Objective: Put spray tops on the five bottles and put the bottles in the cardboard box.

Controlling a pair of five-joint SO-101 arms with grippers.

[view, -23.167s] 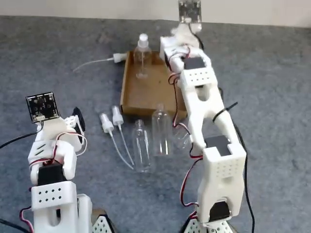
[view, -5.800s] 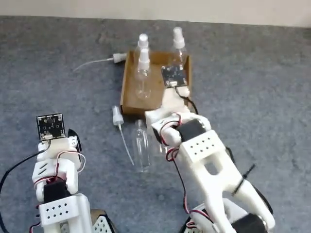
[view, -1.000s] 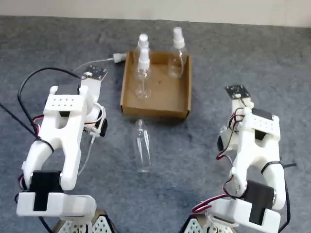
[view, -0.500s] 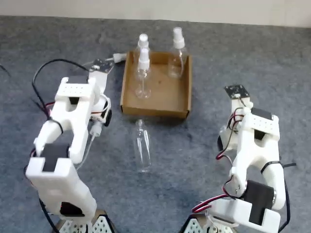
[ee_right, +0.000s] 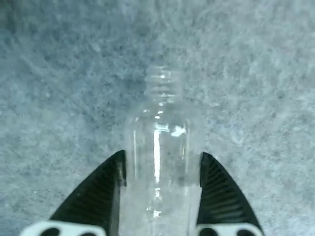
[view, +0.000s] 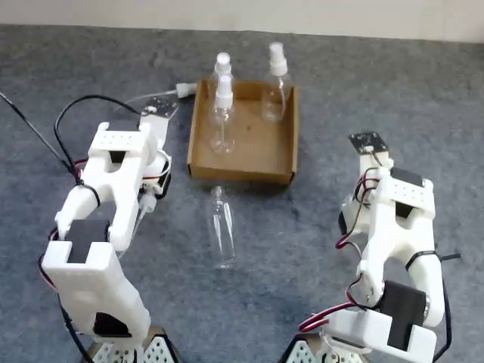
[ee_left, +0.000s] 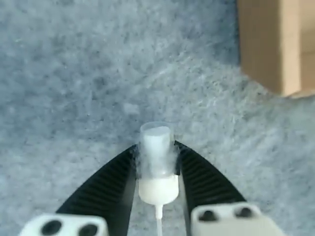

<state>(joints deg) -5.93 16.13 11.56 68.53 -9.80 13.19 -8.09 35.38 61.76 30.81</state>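
Observation:
My left gripper is shut on a white spray top, held over the carpet just left of the cardboard box; in the high view that spray top hangs under the left arm with its tube trailing. My right gripper is shut on a clear bottle with a bare threaded neck, at the right of the table. Three bottles with spray tops stand in the box, among them one and another. An uncapped bottle lies in front of the box.
A loose spray top with a long tube lies on the grey carpet beyond the box's far left corner. The box corner shows close to the left gripper. Open carpet lies between the two arms.
Over the last second the left arm has swung away from me along the box's left side, carrying the spray top. The right arm has kept still with its bottle.

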